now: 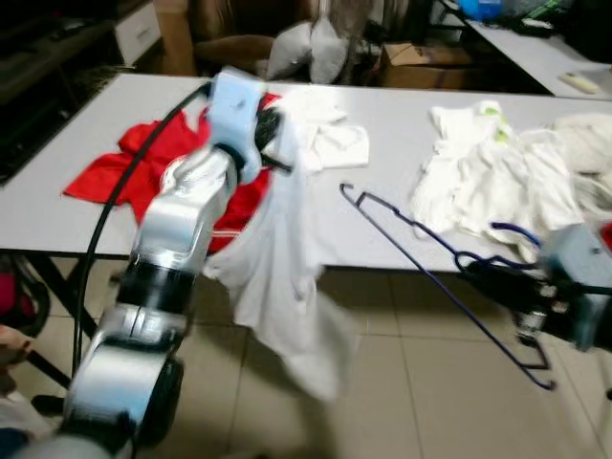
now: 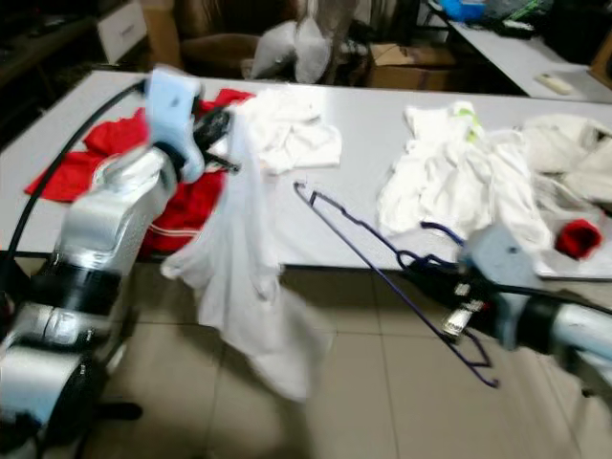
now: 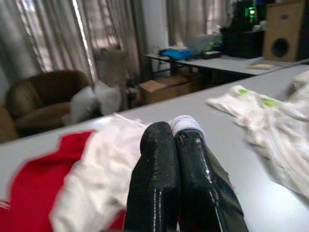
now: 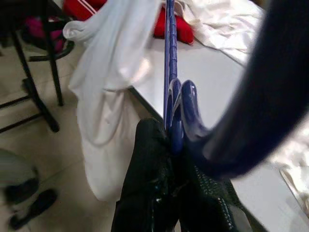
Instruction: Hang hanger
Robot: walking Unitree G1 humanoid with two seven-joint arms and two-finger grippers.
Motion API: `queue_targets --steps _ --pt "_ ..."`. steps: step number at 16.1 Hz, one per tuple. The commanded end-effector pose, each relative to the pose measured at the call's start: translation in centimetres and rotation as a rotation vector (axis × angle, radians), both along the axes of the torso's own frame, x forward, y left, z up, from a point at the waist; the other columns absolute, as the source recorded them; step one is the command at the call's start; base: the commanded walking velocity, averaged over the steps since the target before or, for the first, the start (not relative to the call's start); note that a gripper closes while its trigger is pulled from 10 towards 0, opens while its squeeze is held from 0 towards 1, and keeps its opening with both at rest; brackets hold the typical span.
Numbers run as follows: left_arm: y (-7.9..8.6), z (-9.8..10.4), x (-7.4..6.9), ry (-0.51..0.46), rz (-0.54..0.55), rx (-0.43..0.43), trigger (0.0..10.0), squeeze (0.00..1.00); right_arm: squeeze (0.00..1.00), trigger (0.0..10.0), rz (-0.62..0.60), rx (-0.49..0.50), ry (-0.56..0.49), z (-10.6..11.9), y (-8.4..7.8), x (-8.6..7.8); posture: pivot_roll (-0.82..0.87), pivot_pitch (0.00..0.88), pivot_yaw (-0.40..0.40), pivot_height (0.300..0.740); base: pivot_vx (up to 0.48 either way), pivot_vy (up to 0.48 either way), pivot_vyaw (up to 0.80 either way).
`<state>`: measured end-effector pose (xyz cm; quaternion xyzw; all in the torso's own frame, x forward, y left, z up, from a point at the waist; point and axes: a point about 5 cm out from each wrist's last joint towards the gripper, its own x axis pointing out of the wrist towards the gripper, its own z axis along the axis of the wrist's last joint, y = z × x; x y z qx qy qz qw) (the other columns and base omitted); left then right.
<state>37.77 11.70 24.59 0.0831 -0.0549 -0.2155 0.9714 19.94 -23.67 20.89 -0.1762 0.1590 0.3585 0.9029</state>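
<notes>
A thin dark-blue wire hanger [image 1: 430, 273] juts out over the table's front edge, its far tip above the tabletop. My right gripper [image 1: 483, 271] is shut on the hanger's neck by the hook; the blue wire [image 4: 170, 72] runs up from the black fingers [image 4: 154, 193] in the right wrist view. A white shirt [image 1: 282, 287] hangs from my left gripper down toward the floor. My left gripper [image 1: 273, 129] is raised over the table and shut on the shirt's top; a bit of white cloth [image 3: 186, 123] shows at its fingertips.
The grey table [image 1: 67, 206] carries a red garment [image 1: 143, 167], a crumpled white garment [image 1: 330, 134] and a heap of white clothes [image 1: 507, 177] at the right. Tiled floor [image 1: 421, 402] lies in front. An armchair and boxes stand behind; a second table [image 1: 535, 53] sits at the far right.
</notes>
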Motion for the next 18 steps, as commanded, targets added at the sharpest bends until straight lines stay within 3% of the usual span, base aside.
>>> queue_targets --steps 1,3,8,18 --pt "1.0 0.5 0.6 -0.017 0.031 0.004 10.0 0.00 0.00 10.0 0.055 0.022 -0.002 1.1 0.3 -0.5 -0.01 0.000 -0.023 0.740 0.315 0.000 0.00" --pt "0.3 0.7 1.4 -0.015 0.006 0.021 10.0 0.00 0.00 10.0 0.102 0.070 -0.016 2.4 0.0 -1.3 -0.02 0.000 -0.016 0.740 0.326 0.000 0.00" --pt "-0.7 1.9 2.2 -0.048 -0.056 0.009 10.0 0.00 0.00 10.0 0.156 0.087 0.038 2.1 0.3 -2.0 -0.02 0.000 -0.013 0.740 0.330 0.000 0.00" --pt "-3.1 5.6 0.7 -0.133 -0.260 -0.125 10.0 0.00 0.00 10.0 0.200 0.114 0.034 0.8 2.5 -0.6 -0.01 0.000 -0.036 0.740 0.334 0.000 0.00"
